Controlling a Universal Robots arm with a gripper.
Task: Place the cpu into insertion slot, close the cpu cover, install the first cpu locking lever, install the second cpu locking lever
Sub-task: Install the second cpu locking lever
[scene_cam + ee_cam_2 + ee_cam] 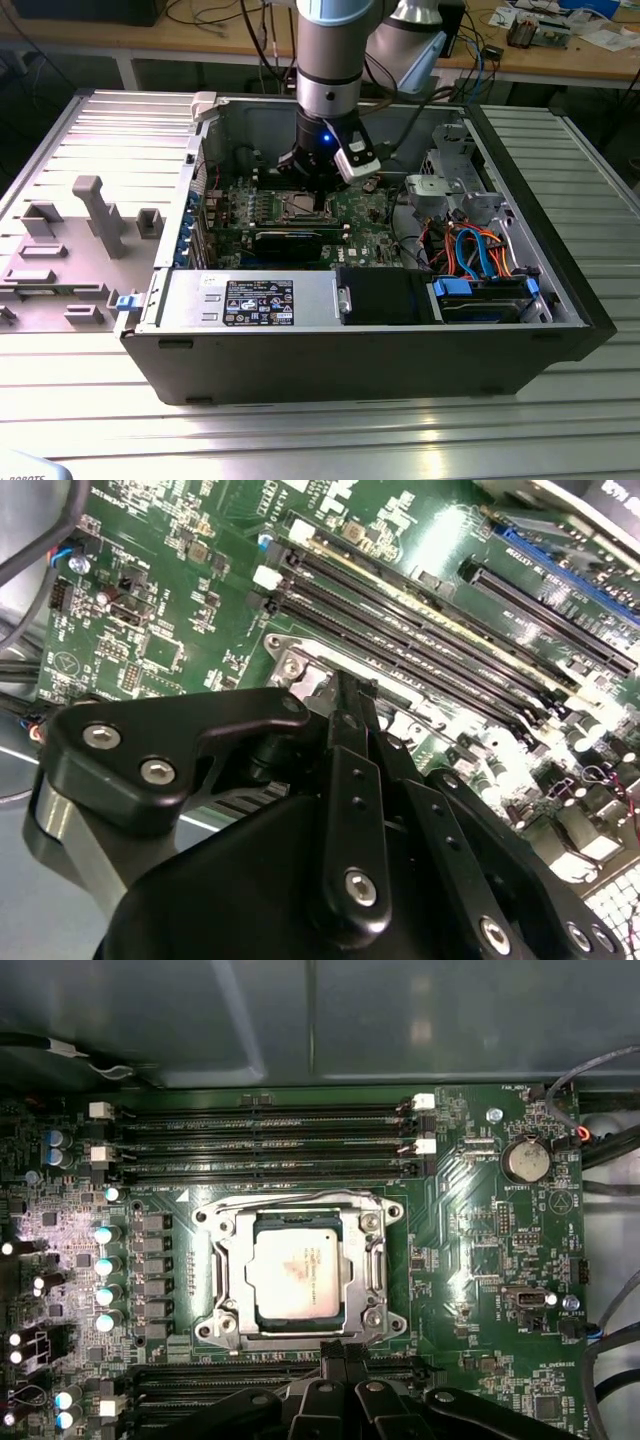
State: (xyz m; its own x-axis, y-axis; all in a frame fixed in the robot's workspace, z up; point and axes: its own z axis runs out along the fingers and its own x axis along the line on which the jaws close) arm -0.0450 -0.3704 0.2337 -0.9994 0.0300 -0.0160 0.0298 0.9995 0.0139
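Gripper (318,192) hangs from the arm (328,60) inside the open computer case (540,250), directly above the socket area of the green motherboard (365,215). In the second wrist view its black fingers (352,740) lie pressed together with nothing between them, tip close to a corner of the socket. The cpu (293,1274) sits flat in its socket, silver top showing through the square opening of the cpu cover (228,1278), which lies down around it. In the exterior view the gripper body hides only part of the socket. The locking levers are hard to make out along the frame edges; cannot tell whether they are latched. Fingertips (345,1358) are near the cover's edge; contact not discernible.
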